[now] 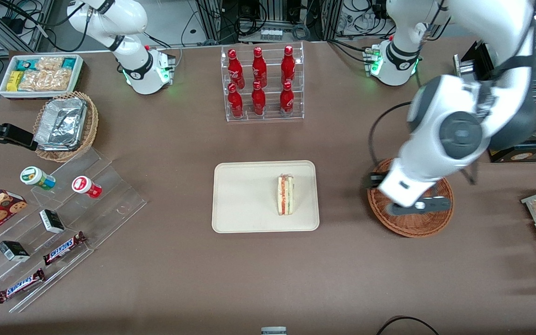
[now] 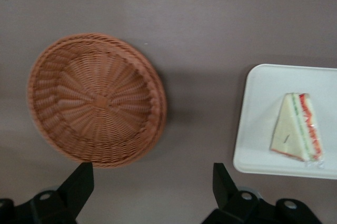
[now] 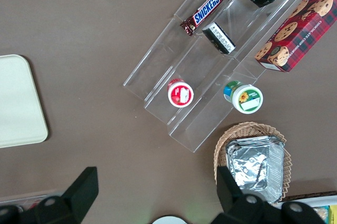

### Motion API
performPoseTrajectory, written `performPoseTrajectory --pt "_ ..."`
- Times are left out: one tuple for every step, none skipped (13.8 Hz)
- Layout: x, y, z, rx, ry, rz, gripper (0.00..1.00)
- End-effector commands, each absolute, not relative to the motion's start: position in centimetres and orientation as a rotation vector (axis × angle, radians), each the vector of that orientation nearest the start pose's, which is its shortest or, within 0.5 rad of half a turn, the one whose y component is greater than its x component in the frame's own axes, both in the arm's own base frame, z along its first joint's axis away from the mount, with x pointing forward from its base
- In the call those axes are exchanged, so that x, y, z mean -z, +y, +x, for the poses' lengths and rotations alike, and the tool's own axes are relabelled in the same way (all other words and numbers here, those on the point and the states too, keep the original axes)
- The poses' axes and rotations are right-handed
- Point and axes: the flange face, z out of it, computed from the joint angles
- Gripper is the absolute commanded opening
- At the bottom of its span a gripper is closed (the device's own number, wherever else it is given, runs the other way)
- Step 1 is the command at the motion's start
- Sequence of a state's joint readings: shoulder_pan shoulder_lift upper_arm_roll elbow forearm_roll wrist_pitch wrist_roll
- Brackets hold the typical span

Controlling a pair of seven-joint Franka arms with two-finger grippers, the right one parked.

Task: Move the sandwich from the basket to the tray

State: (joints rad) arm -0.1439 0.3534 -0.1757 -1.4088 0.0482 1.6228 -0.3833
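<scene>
On the tray (image 1: 244,197) lay the sandwich (image 1: 285,194), on the half nearer the working arm, filling edge showing red and green; same wedge seen on the tray (image 2: 258,124) in the left wrist view, sandwich (image 2: 296,128) on its edge and clear of the rim. Basket (image 1: 412,221) sat on the desk (image 1: 179,139) toward the working arm's end, well apart from the tray; wrist view showed the basket (image 2: 97,100) with nothing in it. Left arm's tool (image 2: 152,184) hung above the desk between basket and tray, fingers (image 2: 79,184) spread wide, gripping nothing. From the front the arm's wrist overlapped the basket. Rack of red bottles (image 1: 262,83) stood farther from the front camera than the tray
</scene>
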Motion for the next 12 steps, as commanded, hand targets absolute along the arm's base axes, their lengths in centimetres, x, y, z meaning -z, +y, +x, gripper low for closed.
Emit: performPoseTrajectory --pt "-52.6 -14.0 60.9 -0.257 -0.045 -3.111 1.00" --pt "-53.3 -12.7 60.6 -0.271 -0.066 -3.104 1.00" --pt "-54.2 -11.9 60.1 -0.273 -0.082 -3.095 1.00" --pt "-54.9 -10.9 59.9 -0.274 -0.103 -3.086 1.00" --pt "-56.0 -10.0 59.3 -0.261 -0.125 -3.084 1.00" --pt "-57.0 -8.9 58.7 -0.275 -0.151 -3.077 1.00" --pt "-57.7 -8.4 58.0 -0.300 -0.161 -3.065 1.00" --pt "-58.6 -7.1 57.4 -0.301 -0.176 -3.061 1.00" --pt "-59.5 -6.1 56.8 -0.310 -0.131 -3.061 1.00" --pt "-60.1 -4.9 56.1 -0.342 -0.069 -3.062 1.00" --pt "-60.6 -4.1 55.8 -0.344 -0.042 -3.065 1.00" --pt "-60.7 -3.8 55.7 -0.342 -0.046 -3.065 1.00"
